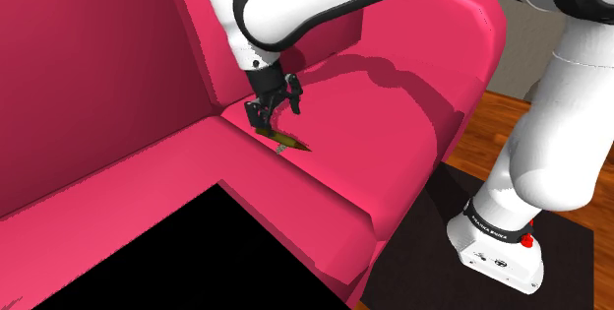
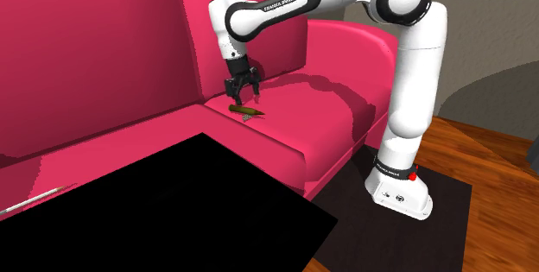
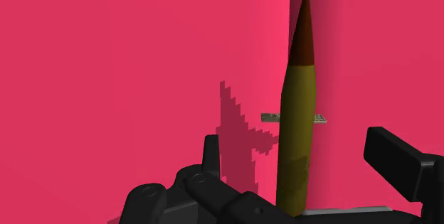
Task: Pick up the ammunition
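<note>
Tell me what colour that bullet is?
The bullet is olive with a reddish-brown tip; wrist view shows it best.

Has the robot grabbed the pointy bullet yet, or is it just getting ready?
Not yet. Done: the gripper is low over the pink sofa seat, lined up with the olive bullet. In hand: its open fingers stand on either side of the bullet without touching it. Left: squeeze shut and lift, since the bullet lies flat on the seat.

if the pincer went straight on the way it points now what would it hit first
Probably the pink sofa seat: the open pincer points down at it with the olive cartridge lying between its fingers, untouched. How close the fingertips are is hard to judge.
</note>
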`<state>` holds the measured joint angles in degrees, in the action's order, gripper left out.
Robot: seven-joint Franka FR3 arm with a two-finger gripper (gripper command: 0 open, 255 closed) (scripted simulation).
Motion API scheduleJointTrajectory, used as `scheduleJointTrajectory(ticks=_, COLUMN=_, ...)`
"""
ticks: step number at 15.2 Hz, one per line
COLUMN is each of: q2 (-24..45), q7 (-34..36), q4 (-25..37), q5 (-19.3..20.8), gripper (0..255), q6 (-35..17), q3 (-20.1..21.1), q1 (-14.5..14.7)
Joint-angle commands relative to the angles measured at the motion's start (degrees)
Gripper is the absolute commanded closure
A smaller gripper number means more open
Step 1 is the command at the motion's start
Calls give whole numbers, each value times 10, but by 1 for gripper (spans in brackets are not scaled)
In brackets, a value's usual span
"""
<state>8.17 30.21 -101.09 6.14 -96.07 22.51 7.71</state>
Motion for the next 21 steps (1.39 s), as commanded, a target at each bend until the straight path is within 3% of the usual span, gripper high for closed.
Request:
scheduleJointTrajectory(ticks=1, q2=24, q7=14, q4=17, q5=10, gripper=0, q6=-1, q3=3, q1=7)
scheduleJointTrajectory(ticks=9, q2=35, q7=20, q4=-20, q5=15, gripper=0, q6=-48, q3=1, q1=8)
scheduleJointTrajectory(ticks=10, q2=35, q7=20, q4=-21, q5=15, gripper=255, q6=-49, q3=1, q1=8)
scheduleJointTrajectory(ticks=21, q2=31, q7=18, q4=-9, q5=13, gripper=255, q6=-34, q3=2, q1=8)
